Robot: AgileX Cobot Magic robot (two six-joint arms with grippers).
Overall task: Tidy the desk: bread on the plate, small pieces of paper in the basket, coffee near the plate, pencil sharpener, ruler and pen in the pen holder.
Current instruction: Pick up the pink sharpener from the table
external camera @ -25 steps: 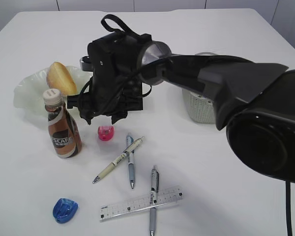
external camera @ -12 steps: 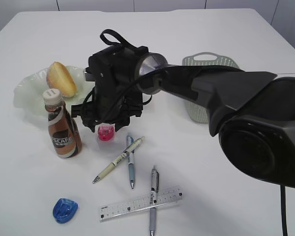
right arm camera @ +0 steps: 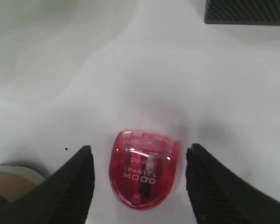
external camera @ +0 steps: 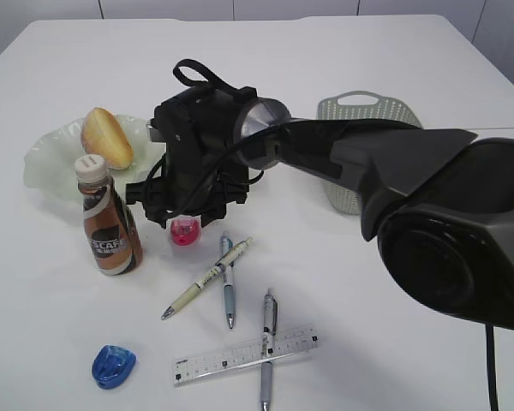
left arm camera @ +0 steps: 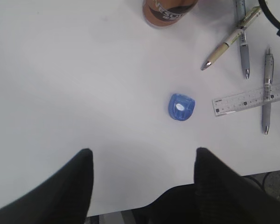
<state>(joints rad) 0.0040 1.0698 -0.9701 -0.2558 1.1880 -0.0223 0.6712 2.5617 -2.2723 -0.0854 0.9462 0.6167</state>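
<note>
Exterior view: the right gripper [external camera: 186,218] hangs low over the pink pencil sharpener [external camera: 185,231], its jaws spread to either side of it, not closed on it. The right wrist view shows the same: the pink sharpener [right arm camera: 145,168] lies flat on the white tabletop [right arm camera: 177,84] between the two dark fingers [right arm camera: 72,186], a gap showing on each side, its rounded end toward 6 o'clock and its flat edge toward 12. A corner of the black mesh pen holder [right arm camera: 246,11] sits at 1 o'clock in that view.

At 9 o'clock from the pink sharpener stands the coffee [external camera: 107,218], upright, cap up, just beside the green plate [external camera: 47,154]. The bread [external camera: 106,137] lies on the plate, its long axis running from 11 to 5 o'clock. The basket [external camera: 368,111] stands at 2 o'clock, partly behind the arm.

Toward 5 o'clock from the pink sharpener lie two crossed pens: a cream pen [external camera: 207,278] with its tip toward 8 o'clock, and a grey pen [external camera: 228,282] with its tip toward 6. Further toward 5 o'clock the ruler [external camera: 246,354] lies nearly along 9 to 3, slightly raised at the right end, crossing a third pen [external camera: 267,318] that points along 12 to 6. A blue pencil sharpener [external camera: 113,366] lies alone at 7 o'clock, near the front edge, with bare tabletop around it.

In the left wrist view the left gripper [left arm camera: 142,182] is high above the front edge, jaws spread and empty, with the blue sharpener [left arm camera: 181,107] between and beyond them.
</note>
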